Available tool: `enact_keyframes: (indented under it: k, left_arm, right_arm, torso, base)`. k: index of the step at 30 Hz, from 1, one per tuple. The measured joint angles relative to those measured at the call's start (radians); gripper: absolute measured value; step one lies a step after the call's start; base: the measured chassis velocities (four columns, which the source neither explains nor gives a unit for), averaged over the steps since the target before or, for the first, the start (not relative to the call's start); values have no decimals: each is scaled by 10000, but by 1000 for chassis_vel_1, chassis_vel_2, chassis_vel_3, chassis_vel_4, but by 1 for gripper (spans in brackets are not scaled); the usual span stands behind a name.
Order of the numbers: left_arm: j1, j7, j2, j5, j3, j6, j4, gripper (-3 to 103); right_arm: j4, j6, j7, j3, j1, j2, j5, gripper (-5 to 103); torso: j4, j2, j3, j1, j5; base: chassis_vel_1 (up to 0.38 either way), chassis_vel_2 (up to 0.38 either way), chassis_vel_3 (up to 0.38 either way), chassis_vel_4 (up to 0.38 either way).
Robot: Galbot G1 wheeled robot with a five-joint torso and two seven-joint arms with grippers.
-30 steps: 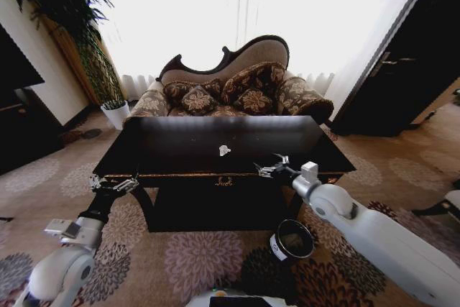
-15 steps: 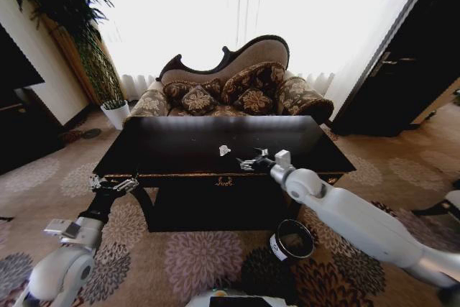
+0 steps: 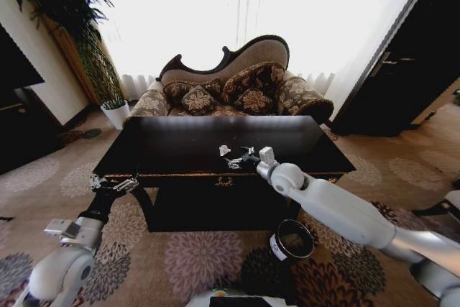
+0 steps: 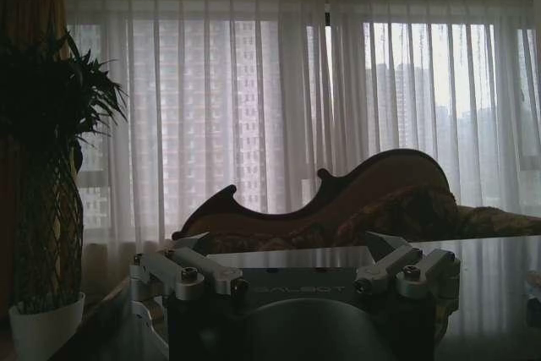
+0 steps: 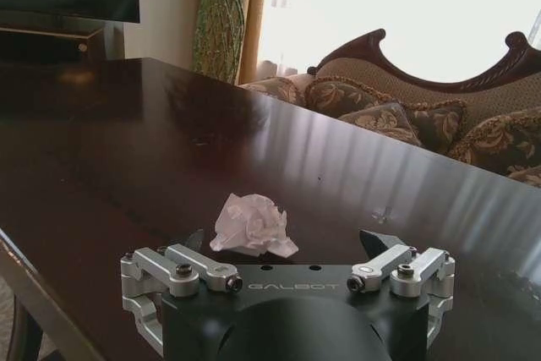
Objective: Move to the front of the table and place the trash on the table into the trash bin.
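Where the dark glossy table (image 3: 180, 150) catches the window light, one small crumpled ball of white paper (image 3: 224, 150) lies near the middle of its top, toward the front edge; from the right wrist view the paper (image 5: 252, 224) shows as a loose, creased wad with folded corners, sitting directly on the wood. It is the single piece of trash I can see on the table. The right gripper (image 3: 236, 160) reaches out over the tabletop just beside the paper, its fingers spread wide with the wad lying between and just ahead of them, not yet touched. The left gripper (image 3: 113, 184) hangs low at the table's front left corner, its fingers also spread apart, holding nothing. One trash bin (image 3: 292, 240) stands on the patterned carpet in front of the table, below the right arm, round and dark with a pale rim, a black inside and a white label on its side.
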Motion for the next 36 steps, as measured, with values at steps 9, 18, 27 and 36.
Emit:
enact_keyframes:
  k: [9, 18, 27, 36]
  left_arm:
    - [0, 0, 0, 0, 0, 0, 0, 100]
    - [0, 0, 0, 0, 0, 0, 0, 100]
    - [0, 0, 0, 1, 0, 0, 0, 100]
    - [0, 0, 0, 0, 0, 0, 0, 100]
  right_arm:
    - [-784, 74, -32, -642, 609, 574, -128, 100]
    - [-1026, 79, -87, -830, 698, 768, -158, 100]
    - [-1074, 114, -174, -847, 608, 825, -211, 80]
    - [-970, 125, -199, -720, 449, 777, -211, 54]
  torso:
    - [1, 0, 0, 0, 2]
    - [0, 0, 0, 0, 1]
    - [0, 0, -2, -1, 1]
    - [1, 0, -2, -1, 2]
  base:
    - [0, 0, 0, 0]
    - [0, 0, 0, 0]
    - [0, 0, 0, 0]
    - [0, 0, 0, 0]
